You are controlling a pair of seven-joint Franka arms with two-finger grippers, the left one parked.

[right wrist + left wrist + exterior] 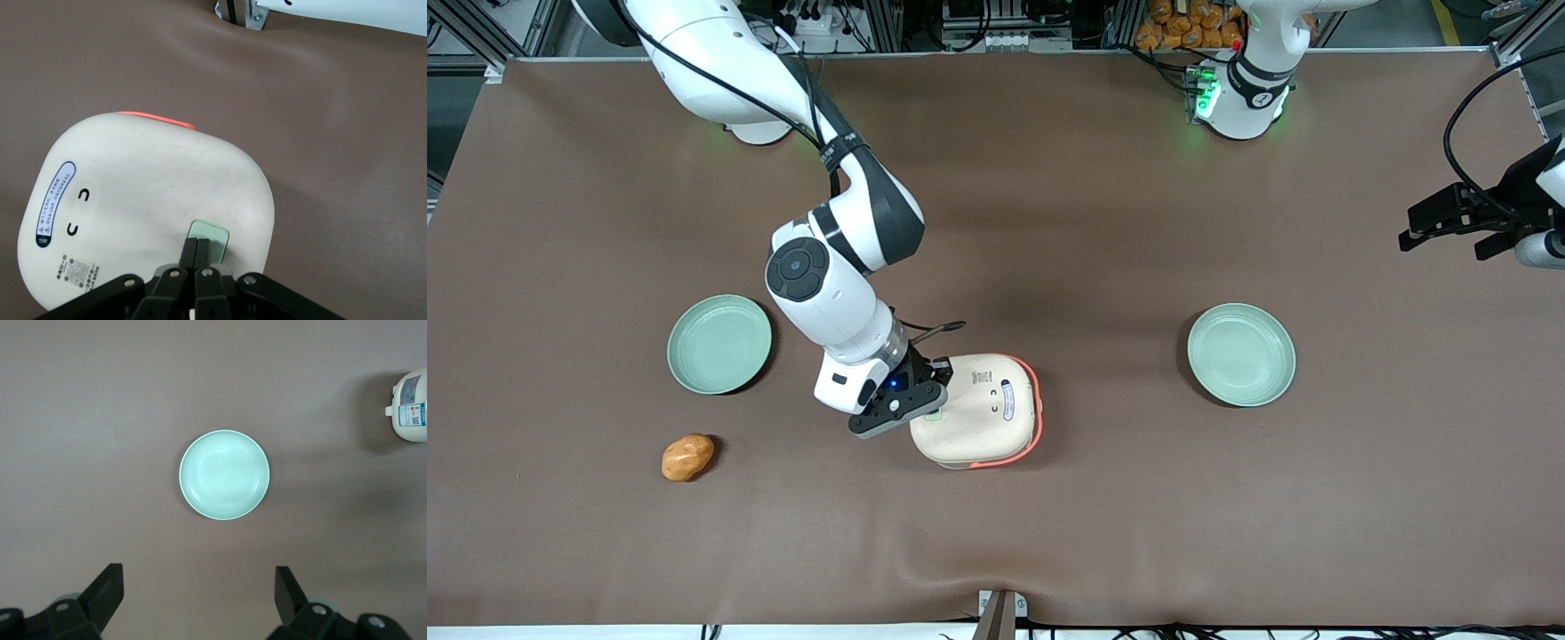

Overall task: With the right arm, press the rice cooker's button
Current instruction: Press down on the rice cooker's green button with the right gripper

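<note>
The rice cooker (983, 409) stands mid-table, cream lid closed, coral trim along its edge; it also shows in the right wrist view (153, 200). The pale mint-green button (212, 237) sits near the lid's edge. My right arm (827, 267) reaches down over that edge. My gripper (925, 404) is shut, its two fingers pressed together, and the fingertips (199, 243) rest on the button. In the front view the button is mostly hidden under the gripper.
A mint-green plate (719, 344) lies toward the working arm's end, another plate (1241, 355) toward the parked arm's end, also in the left wrist view (224, 475). An orange-brown bread roll (687, 457) lies nearer the front camera than the first plate.
</note>
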